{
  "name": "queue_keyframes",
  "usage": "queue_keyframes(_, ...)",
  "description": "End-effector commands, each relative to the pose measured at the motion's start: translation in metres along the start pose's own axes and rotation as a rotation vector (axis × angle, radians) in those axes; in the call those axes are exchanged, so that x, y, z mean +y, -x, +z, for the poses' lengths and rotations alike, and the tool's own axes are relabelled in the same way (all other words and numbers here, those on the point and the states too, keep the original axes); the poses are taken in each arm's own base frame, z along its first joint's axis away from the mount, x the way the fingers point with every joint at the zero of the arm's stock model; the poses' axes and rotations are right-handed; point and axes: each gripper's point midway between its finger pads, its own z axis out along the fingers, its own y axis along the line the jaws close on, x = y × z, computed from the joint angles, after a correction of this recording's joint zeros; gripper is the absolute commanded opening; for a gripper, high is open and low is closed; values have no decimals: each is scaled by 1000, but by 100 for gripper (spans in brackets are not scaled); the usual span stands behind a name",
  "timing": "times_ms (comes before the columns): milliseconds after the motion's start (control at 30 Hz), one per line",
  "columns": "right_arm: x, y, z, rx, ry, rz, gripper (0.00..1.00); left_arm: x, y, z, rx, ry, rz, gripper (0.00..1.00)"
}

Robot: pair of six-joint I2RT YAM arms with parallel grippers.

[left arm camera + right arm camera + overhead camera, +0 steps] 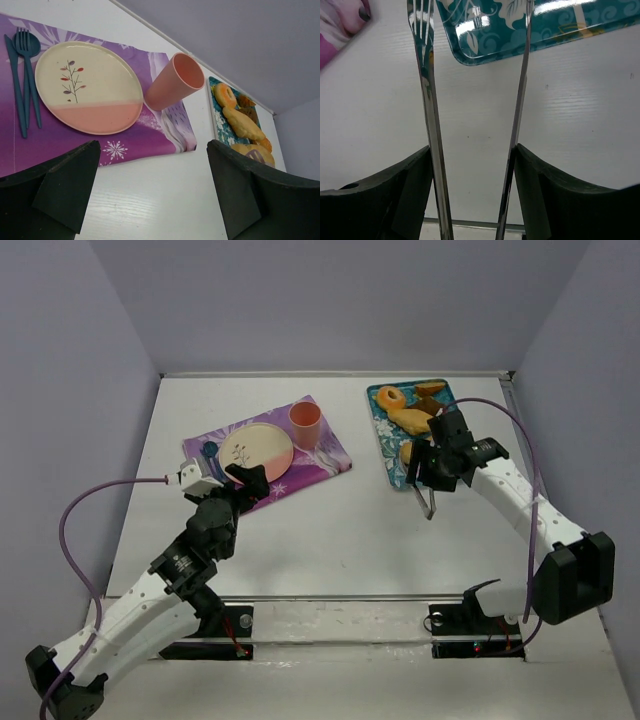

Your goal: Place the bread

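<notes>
The bread (411, 422) lies with other pastries on a teal tray (378, 418) near the far right corner of the tabletop (360, 540), so nothing has been carried over yet. The right gripper (430, 472) sits at the tray's near end, its jaws pinching a pair of metal tongs (433, 125). The wrist view shows the two blades standing apart with nothing between them, their tips just at the tray's near corner. The step in hand looks like the reach for a piece. Next, the tongs must go over one loaf, straddle it and squeeze without crushing it or nudging its neighbours. Then comes a lift and a carry toward the left to the plate (256, 447), probably the target, which lies bare on a purple mat (322, 466) toward the far left, a cup (306, 423) just beside it. The left gripper (153, 148) hovers near the mat's near edge, jaws spread and holding nothing.
</notes>
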Motion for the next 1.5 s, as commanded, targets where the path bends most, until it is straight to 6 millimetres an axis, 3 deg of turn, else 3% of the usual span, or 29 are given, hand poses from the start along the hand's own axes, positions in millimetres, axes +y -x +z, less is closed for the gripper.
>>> queue_keyframes(0, 12, 39, -5, -98, 28, -6, 68, -2, 15, -1, -49, 2, -37, 99)
queue_keyframes(467, -1, 56, 31, -62, -35, -4, 66, 0, 16, 0, -56, 11, -34, 99)
queue_keyframes(633, 2, 64, 39, -76, -32, -9, 53, -1, 17, -1, -58, 10, -37, 99)
queue_keyframes(767, 9, 66, 36, -81, 7, -33, 39, -1, 18, -1, -59, 10, -41, 99)
queue_keyframes(967, 15, 74, 6, -155, 60, -53, 35, -2, 17, 0, -55, 11, -47, 99)
queue_keyframes(1067, 34, 75, -19, -200, 199, -111, 35, -4, 15, 2, -47, 10, -48, 99)
queue_keyframes(1100, 52, 69, -36, -200, 319, -146, 35, -5, 15, 2, -44, 11, -52, 99)
queue_keyframes(1133, 58, 59, -37, -179, 377, -164, 35, -8, 17, 3, -45, 7, -57, 99)
queue_keyframes(1167, 80, 52, -54, -191, 500, -213, 35, -9, 14, 4, -33, 10, -49, 99)
queue_keyframes(1333, 137, 22, -86, -216, 710, -392, 37, -11, 11, 8, -19, 35, -72, 99)
queue_keyframes(1367, 156, 7, -93, -207, 754, -446, 37, -7, 8, 8, -6, 48, -62, 99)
queue_keyframes(1467, 190, -1, -95, -209, 835, -512, 37, -7, 6, 6, 11, 56, -84, 99)
